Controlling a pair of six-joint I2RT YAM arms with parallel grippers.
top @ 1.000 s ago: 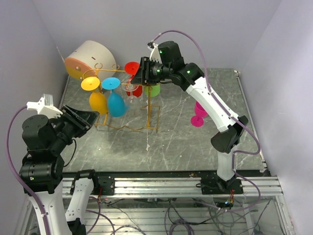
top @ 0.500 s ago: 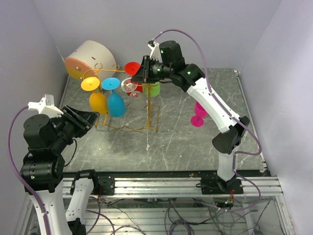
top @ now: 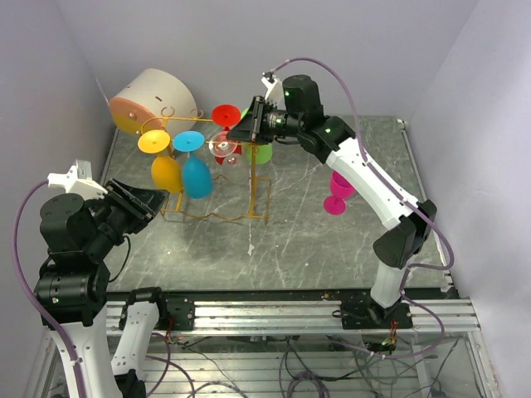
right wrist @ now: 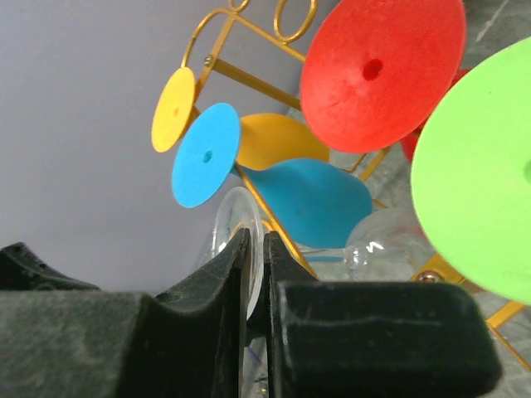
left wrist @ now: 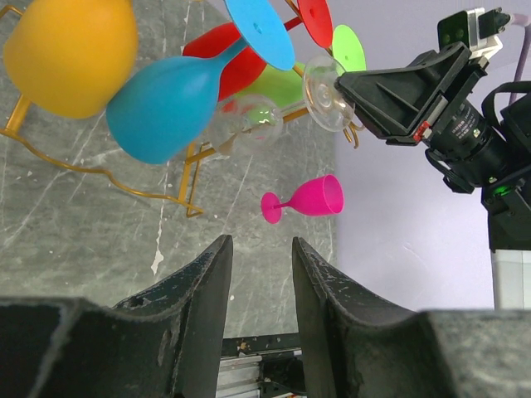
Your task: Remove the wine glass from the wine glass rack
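Observation:
The wine glass rack [top: 217, 217] is a thin gold wire stand at the back left of the table. Yellow [top: 166, 172], blue [top: 197, 176], red [top: 225, 114] and green [top: 260, 152] glasses hang on it. A clear wine glass [top: 224, 148] hangs among them, foot toward the right arm. My right gripper [top: 249, 131] is shut on the rim of that clear foot [right wrist: 232, 224], its fingers pinching the disc edge-on. The clear bowl [right wrist: 390, 240] shows beside the blue glass. My left gripper [left wrist: 259, 249] is open and holds nothing, high at the left, away from the rack.
A pink glass [top: 338, 195] stands on the table under the right arm's forearm. A white-and-orange drum [top: 153, 99] lies behind the rack against the back wall. Walls close in at left, right and back.
My right gripper has shut on the clear glass's foot, and its arm has swung slightly to the right. The left arm has not moved.

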